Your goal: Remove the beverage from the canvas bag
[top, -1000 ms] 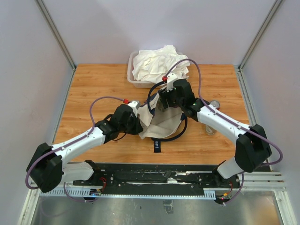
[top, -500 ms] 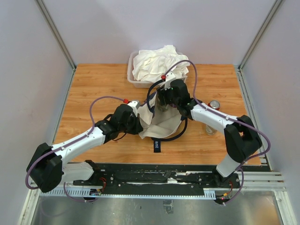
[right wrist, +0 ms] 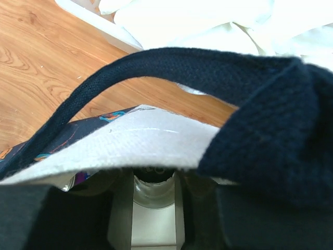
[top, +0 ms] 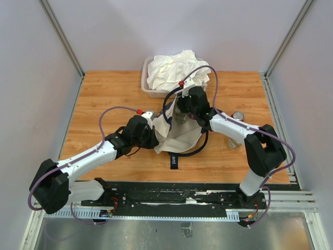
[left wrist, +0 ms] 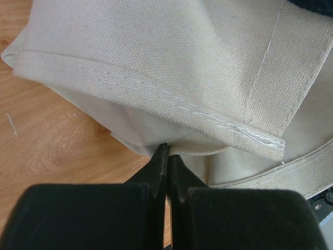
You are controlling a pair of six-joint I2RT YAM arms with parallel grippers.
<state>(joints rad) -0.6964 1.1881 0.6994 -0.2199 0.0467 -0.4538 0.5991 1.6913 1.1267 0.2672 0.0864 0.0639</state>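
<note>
Beverage (right wrist: pixel 155 202) inside the canvas bag (top: pixel 179 138), clear neck showing under the bag's rim. Left gripper (left wrist: pixel 165 156) clenched on the bag's left hem. Right gripper (top: pixel 181 115) in the bag's far mouth, closed on something. Behind the bag, clear tub (top: pixel 145 87) heaped with white cloth (top: pixel 174 70).

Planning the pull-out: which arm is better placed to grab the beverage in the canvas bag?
Right. The right gripper sits at the canvas bag mouth, with a bottle-like top just ahead; the left gripper is shut, pinching the bag's edge.
</note>
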